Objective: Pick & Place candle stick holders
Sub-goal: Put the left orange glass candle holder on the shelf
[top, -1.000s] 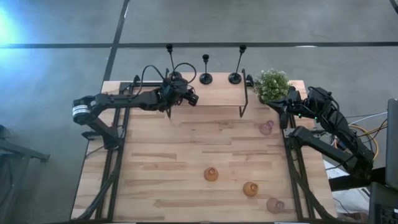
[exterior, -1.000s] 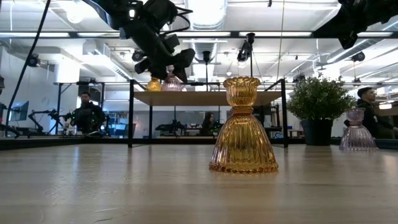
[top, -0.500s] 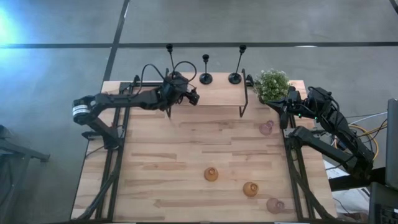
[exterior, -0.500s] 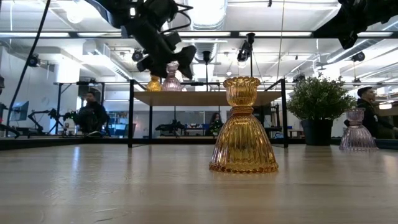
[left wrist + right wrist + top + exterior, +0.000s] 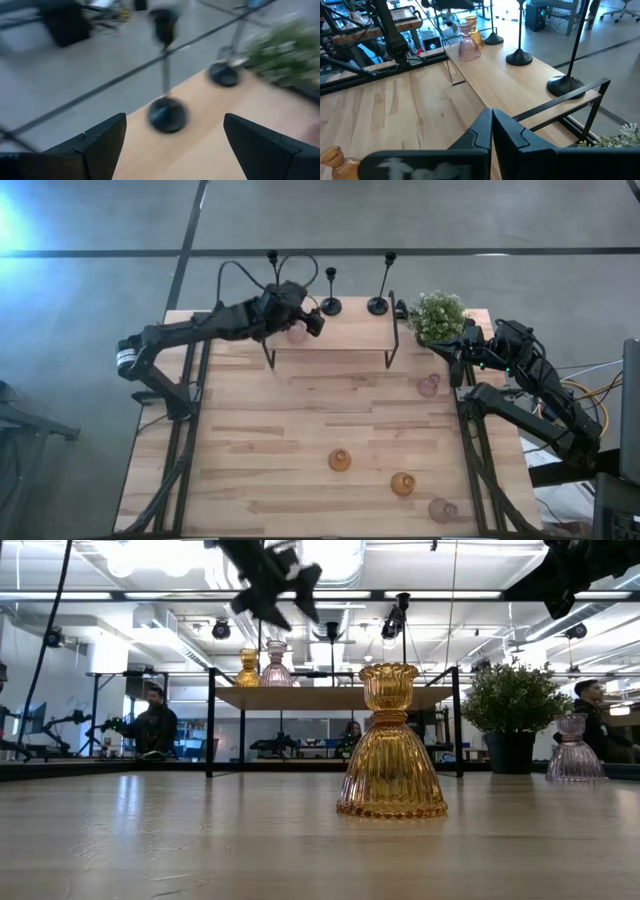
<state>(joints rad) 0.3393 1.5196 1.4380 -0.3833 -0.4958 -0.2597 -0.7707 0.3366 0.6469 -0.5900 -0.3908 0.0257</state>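
A: Status check. Shelf (image 5: pixel 345 332) count?

B: Three black tall-stemmed holders along its far edge: (image 5: pixel 273 280), (image 5: pixel 331 292), (image 5: pixel 381 288). Two glass ones at the left end, pink holder (image 5: pixel 468 44) and amber holder (image 5: pixel 474 33), standing upright just beside each other; both also show in the low view.

A: Left gripper (image 5: pixel 170 137)?

B: Above the shelf's left end, over the two glass holders, fingers spread wide, nothing between them. Its wrist view looks past the fingers at a black base on the shelf top.

A: So those two count as placed. Remaining?

B: Four glass holders on the bench (image 5: pixel 250 430). Pink one near the right edge (image 5: pixel 428 386), amber one mid-bench (image 5: pixel 340 460), amber one nearer the front right (image 5: pixel 402 483), pink one at the front right (image 5: pixel 442 509). All upright as far as I can tell.

A: Right gripper (image 5: pixel 491 131)?

B: Parked at the right edge beside the plant (image 5: pixel 437 314), fingers pressed together, carrying nothing.

A: Judgement?

B: If all six glass ones go on the shelf, roughly a third done. The pink holder at the right edge is nearest the right arm; the others are well apart from both arms.
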